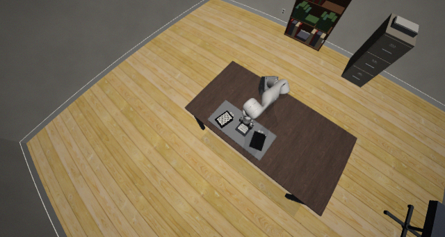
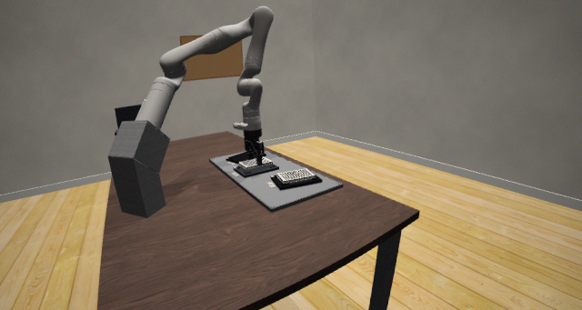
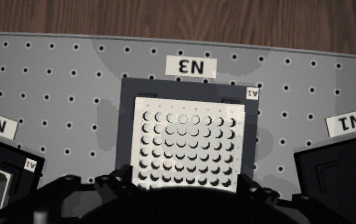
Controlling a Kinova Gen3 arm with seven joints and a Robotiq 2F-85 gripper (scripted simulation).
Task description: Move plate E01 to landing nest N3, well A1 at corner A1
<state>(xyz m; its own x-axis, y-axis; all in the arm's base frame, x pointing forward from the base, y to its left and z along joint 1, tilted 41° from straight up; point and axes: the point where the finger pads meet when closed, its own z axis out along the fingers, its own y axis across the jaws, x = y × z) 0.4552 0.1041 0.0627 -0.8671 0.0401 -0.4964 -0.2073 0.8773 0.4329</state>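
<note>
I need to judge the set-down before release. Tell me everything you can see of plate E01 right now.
Plate E01 is a white rectangular well plate with rows of round dark wells. The gripper is shut on its near end, jaws clamped. It hangs level over landing nest N3, squared to the dark frame, whose border shows on three sides. Whether it touches the nest cannot be told. Its labels are not visible. The nest's A1 mark lies beyond one far corner.
</note>
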